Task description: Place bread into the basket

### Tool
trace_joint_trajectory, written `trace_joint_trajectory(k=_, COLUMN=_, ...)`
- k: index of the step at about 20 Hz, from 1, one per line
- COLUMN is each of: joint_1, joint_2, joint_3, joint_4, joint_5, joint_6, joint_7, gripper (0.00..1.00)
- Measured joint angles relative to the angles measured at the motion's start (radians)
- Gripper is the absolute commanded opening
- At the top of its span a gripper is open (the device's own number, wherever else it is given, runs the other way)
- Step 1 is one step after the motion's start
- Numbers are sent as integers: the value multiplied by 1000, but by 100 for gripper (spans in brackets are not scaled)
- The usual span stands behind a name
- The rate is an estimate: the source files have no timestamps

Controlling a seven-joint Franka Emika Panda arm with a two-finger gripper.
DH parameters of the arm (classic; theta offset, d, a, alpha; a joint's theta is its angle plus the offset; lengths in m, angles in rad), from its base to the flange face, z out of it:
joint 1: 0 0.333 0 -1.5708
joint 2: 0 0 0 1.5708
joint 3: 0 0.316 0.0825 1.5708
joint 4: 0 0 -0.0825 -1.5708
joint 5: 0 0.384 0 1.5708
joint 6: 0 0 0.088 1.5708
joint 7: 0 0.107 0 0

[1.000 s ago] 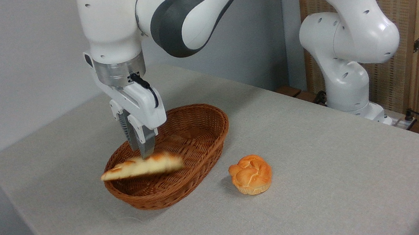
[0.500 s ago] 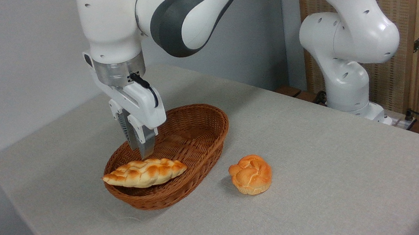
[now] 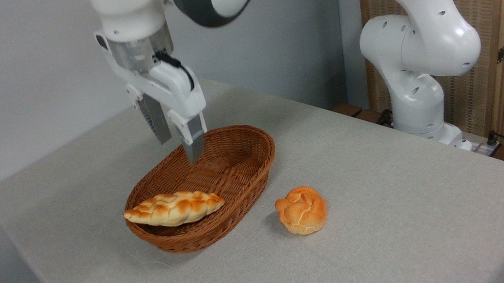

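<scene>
In the fixed camera's view, the basket [image 3: 230,164] is sitting on the grey table [image 3: 391,220], set back from the table's left and front edges, with bare cloth lying open all around it. The bread [image 3: 173,208] is lying across the basket's near end, its long axis running left to right, its left tip poking out over the rim and its right tip resting at the rim. The gripper [image 3: 179,144] is hanging above the basket's near half, fingers spread apart and holding nothing, clear of the loaf. A round bun [image 3: 302,209] is sitting on the table just right of the basket, apart from it. No writing is showing anywhere.
</scene>
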Motion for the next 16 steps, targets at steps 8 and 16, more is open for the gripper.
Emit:
trace_joint_trajectory(k=8, joint_1=11, joint_2=3, joint_3=11, joint_4=153, joint_5=206, joint_6=-89, joint_7=-19, gripper=100)
trace_joint_trajectory(k=16, joint_1=34, joint_2=22, joint_3=28, joint_4=228, joint_5=211, joint_6=-107, joint_7=-26, gripper=100)
